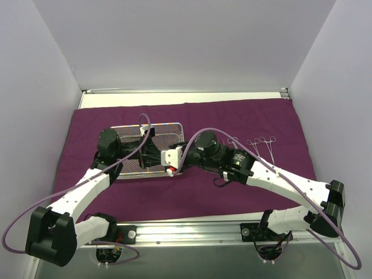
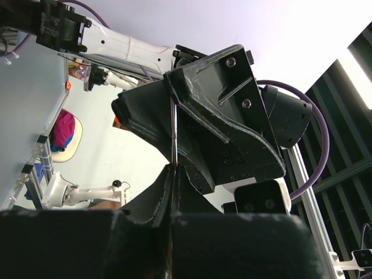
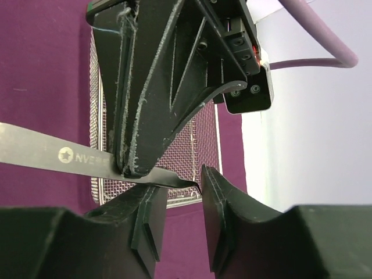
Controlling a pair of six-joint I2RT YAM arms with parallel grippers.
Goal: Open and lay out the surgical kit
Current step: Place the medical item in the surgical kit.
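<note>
The dark purple cloth [image 1: 232, 116] lies spread flat over the table. The silver wire-mesh tray [image 1: 125, 129] sits on its left half. Both grippers meet over the tray. My left gripper [image 1: 150, 152] is shut on a flat steel instrument [image 3: 52, 154] with engraved lettering, seen edge-on in the left wrist view [image 2: 172, 139]. My right gripper [image 3: 181, 189] is open. The instrument's curved tip lies between its fingers, its end against the right finger. The tray mesh [image 3: 203, 139] shows behind it. Three thin steel forceps [image 1: 254, 145] lie side by side on the cloth at right.
White walls enclose the table on three sides. The cloth [image 3: 46, 70] covers most of the tabletop. A bare white strip [image 1: 174, 97] runs along the back. The arm bases and a metal rail [image 1: 186, 232] line the near edge.
</note>
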